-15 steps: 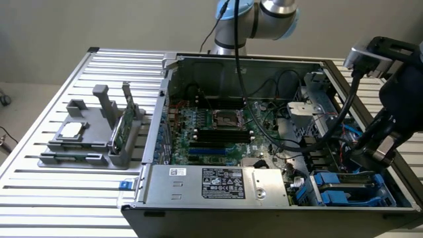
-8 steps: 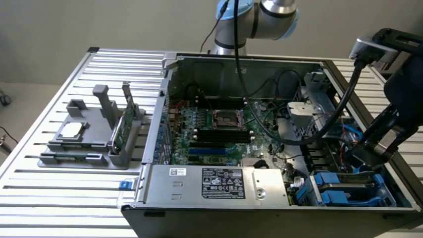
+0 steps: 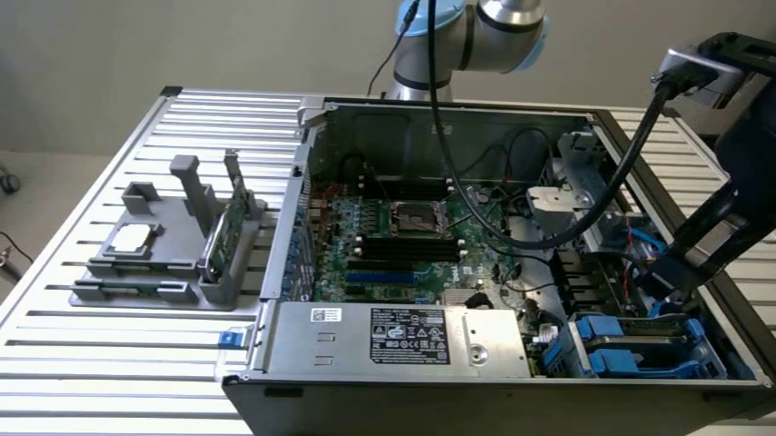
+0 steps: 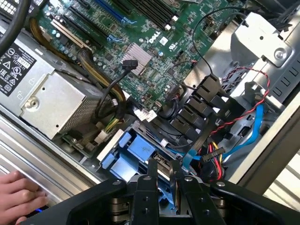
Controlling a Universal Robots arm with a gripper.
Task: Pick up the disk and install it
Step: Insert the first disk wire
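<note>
though half hidden, disk (image 4: 139,151) by claw (image 4: 162,168)

Room stands open above the blue drive bay (image 4: 136,152); cables (image 4: 253,126) crowd one flank, the power supply (image 4: 51,98) the other; a hand (image 4: 18,194) rests beside the case (image 3: 510,409).

The green printed motherboard (image 4: 117,51) carries a white "DELL" mark. The silver metal power supply box (image 4: 56,101) bears a black label (image 4: 14,65) with warning triangles; its small print is unreadable.
</note>
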